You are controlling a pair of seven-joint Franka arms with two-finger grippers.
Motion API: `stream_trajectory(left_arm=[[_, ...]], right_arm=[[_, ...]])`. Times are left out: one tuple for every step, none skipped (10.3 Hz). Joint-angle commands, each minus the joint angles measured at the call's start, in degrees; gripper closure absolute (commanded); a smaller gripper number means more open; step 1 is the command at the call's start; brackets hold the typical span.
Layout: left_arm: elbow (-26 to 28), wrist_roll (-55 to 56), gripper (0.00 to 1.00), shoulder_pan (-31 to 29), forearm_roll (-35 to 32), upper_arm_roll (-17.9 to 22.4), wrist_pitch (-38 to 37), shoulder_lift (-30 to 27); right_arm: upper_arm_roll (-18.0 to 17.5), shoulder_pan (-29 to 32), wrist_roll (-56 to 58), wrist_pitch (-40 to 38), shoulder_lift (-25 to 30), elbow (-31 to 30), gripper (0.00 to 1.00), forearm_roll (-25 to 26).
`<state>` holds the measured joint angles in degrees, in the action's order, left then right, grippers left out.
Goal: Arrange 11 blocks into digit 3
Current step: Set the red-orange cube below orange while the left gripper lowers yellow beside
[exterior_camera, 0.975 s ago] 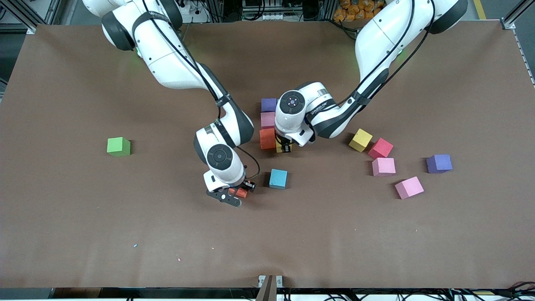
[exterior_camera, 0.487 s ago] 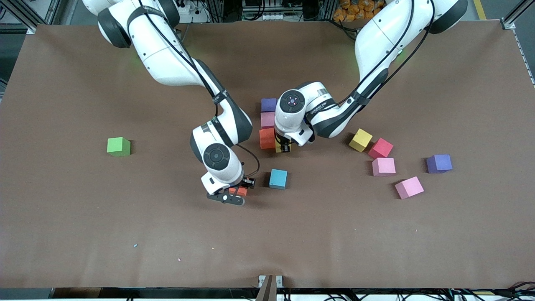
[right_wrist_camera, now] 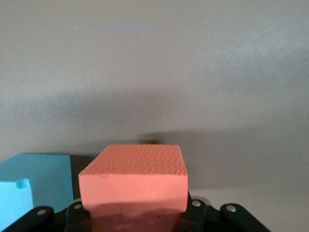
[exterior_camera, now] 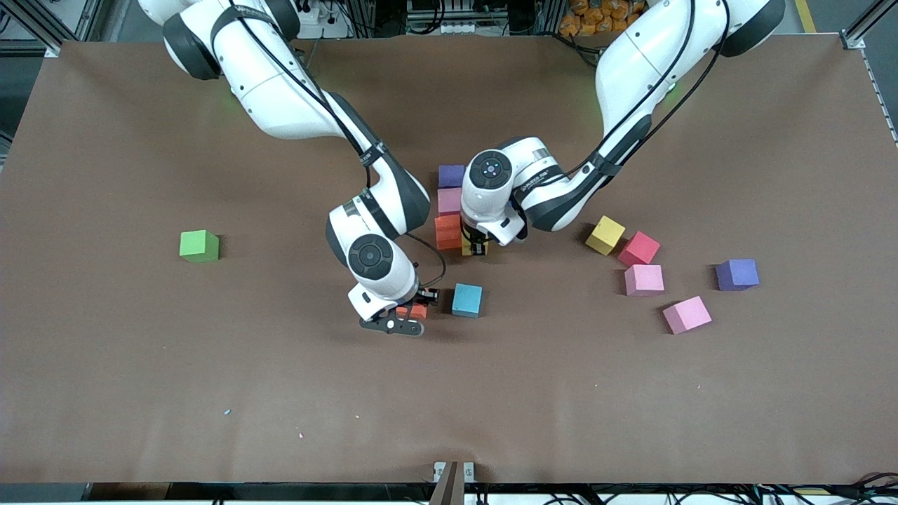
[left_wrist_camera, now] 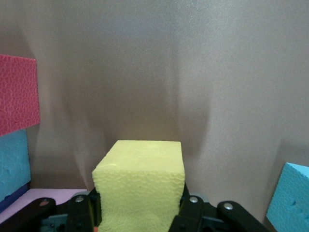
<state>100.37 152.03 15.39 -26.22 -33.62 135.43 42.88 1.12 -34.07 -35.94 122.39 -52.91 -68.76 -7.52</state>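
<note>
Both grippers are clamped: left gripper (exterior_camera: 478,247) on a yellow block (left_wrist_camera: 140,181), right gripper (exterior_camera: 410,313) on an orange block (right_wrist_camera: 135,176). I judge the foam light, soft; grip flat opposite faces.

worktop (exterior_camera: 140,393) covered in plain brown matte sheet, evenly lit. aluminium frame posts (exterior_camera: 859,31) at the corners. cables and equipment (exterior_camera: 449,10) along the edge by the bases.
</note>
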Motion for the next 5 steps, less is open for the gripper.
stream_trajectory(left_arm=[[1.7,0.0,0.01,0.1,-1.6,0.2,0.9,-0.2],[1.7,0.0,0.0,0.2,-1.6,0.2,0.9,-0.3],[1.6,0.1,0.0,0.2,-1.6,0.2,0.9,-0.3],[1.7,0.2,0.0,0.2,-1.6,0.2,0.8,-0.3],[1.7,0.2,0.0,0.3,-1.6,0.2,0.8,-0.5]], right_arm=[[-1.5,1.5,3.9,-0.4,1.1,-1.5,1.0,0.8],[-1.6,1.4,4.0,-0.4,1.1,-1.4,1.0,0.8],[-1.6,1.4,4.2,-0.4,1.1,-1.4,1.0,0.7],[-1.6,1.4,4.6,-0.4,1.1,-1.4,1.0,0.7],[-2.3,1.4,6.0,-0.4,1.1,-1.4,1.0,0.8]])
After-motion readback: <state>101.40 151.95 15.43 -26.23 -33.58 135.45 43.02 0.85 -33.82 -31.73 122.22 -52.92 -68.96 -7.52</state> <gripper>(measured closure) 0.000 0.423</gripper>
